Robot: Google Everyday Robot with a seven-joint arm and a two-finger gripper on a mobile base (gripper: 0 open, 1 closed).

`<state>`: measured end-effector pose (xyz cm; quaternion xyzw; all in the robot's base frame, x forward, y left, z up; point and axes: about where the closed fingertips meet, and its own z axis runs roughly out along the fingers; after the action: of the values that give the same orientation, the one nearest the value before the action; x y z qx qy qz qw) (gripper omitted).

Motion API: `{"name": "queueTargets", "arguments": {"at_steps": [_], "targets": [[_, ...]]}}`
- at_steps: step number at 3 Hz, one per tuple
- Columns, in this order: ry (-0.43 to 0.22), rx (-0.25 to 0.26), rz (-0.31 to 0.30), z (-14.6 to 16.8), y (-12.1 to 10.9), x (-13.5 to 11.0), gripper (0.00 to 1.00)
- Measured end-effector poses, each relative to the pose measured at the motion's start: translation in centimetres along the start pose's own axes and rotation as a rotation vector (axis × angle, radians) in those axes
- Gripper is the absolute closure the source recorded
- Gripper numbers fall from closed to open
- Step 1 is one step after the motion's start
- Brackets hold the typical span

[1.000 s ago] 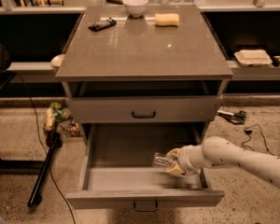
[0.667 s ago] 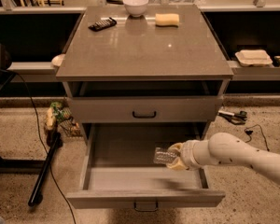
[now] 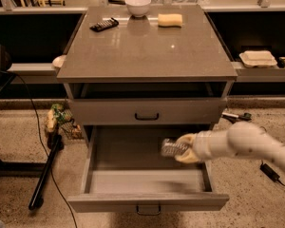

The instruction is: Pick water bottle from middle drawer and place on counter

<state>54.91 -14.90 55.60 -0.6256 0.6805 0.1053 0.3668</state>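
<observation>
The gripper [image 3: 184,149] is hanging over the right side of the middle drawer [image 3: 133,180], which is standing wide open. Its pale fingers are squeezing the water bottle [image 3: 170,147] and holding it tight. The bottle is lying on its side, with its long way running left to right. One end is hiding in the fingers, and the other end is poking out to the left, toward the middle of the drawer. It is too blurry to tell which end has the cap, or whether the bottle is touching the drawer floor. The white arm [image 3: 247,144] is reaching in from the right. Above, the counter [image 3: 147,51] is carrying a white bowl [image 3: 137,5], a yellow sponge [image 3: 170,20] and a dark flat thing [image 3: 104,24] near its back edge.
</observation>
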Motion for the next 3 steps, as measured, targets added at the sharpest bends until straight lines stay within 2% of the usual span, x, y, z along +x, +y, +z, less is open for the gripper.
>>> {"name": "queueTargets", "arguments": {"at_steps": [1,2,3], "targets": [[-0.056,0.041,-0.053,-6.7,-5.7,-2.9,1.0],[-0.065,-0.011,-0.1,-12.3,-8.9,-5.7,1.0],[-0.065,-0.009,-0.1,-12.2,-9.0,-5.7,1.0]]}}
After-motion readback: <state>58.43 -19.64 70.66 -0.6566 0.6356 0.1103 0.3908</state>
